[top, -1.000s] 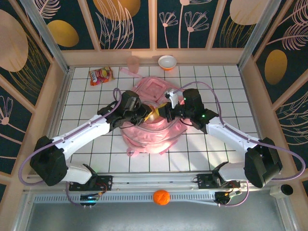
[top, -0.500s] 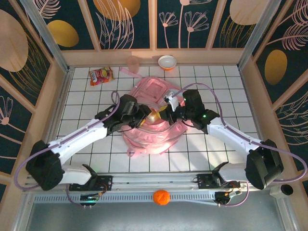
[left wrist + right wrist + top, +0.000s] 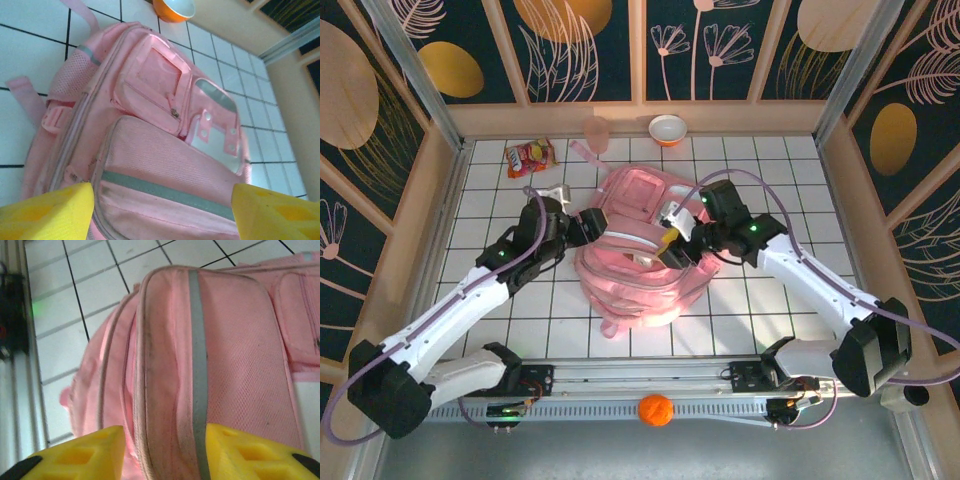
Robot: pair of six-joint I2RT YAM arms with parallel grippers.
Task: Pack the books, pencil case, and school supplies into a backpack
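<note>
**Both grippers letting go over the pink backpack**

Top view: the backpack (image 3: pixel 640 265) is lying at the middle of the tiled tabletop (image 3: pixel 770 170). The left gripper (image 3: pixel 592 224) is sitting just beside its left edge, having drawn back from the middle, where it was meeting the right gripper (image 3: pixel 672 245) a second ago. The right gripper is still hanging over the middle. The snack packet (image 3: pixel 530 157) is lying at the far left, its print too small to read.

Left wrist view: the left gripper (image 3: pixel 162 212) is standing released, its yellow fingers (image 3: pixel 50 212) wide apart.

Right wrist view: the right gripper (image 3: pixel 165 455) is standing parted and released, straddling a grey-striped pocket (image 3: pixel 225 365).
</note>
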